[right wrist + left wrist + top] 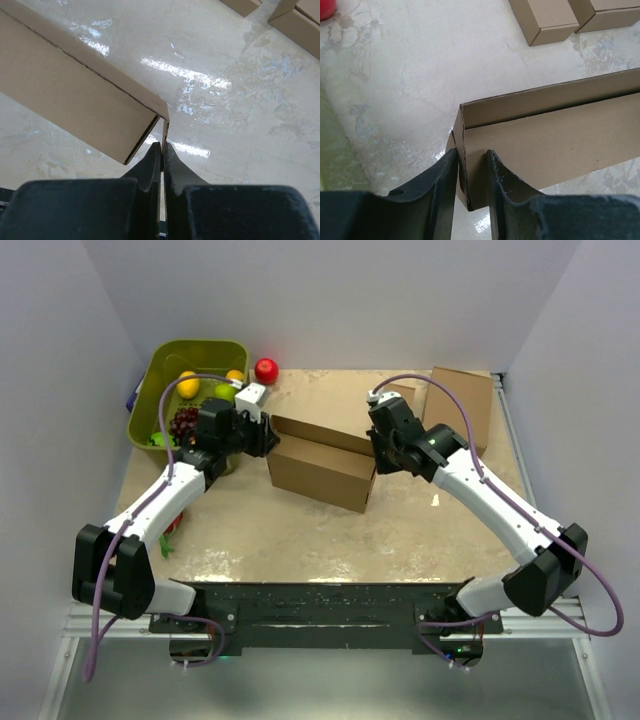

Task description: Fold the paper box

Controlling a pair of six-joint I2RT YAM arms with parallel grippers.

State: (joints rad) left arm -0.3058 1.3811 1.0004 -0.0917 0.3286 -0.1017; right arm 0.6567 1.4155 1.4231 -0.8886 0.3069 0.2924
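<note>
Left pincer (471,156) of mine clamps the end wall of the paper box (320,466), jaws parted, while my right pincer (162,148) is clenched on a thin flap at the opposite corner; the box lies mid-table, half formed. To fold cleanly, I judge both ends need a firm grip and should turn together along the creases. Around it are a glossy beige marbled table (300,540), a green fruit basket (200,343) at the far left, and white walls (330,300).

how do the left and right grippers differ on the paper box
Left gripper is partly closed, fingers clamping an end wall of the paper box with a gap; right gripper is shut, pinching a thin flap. Left gripper works the box's left end, right gripper its right end. Both are at box corners.
</note>
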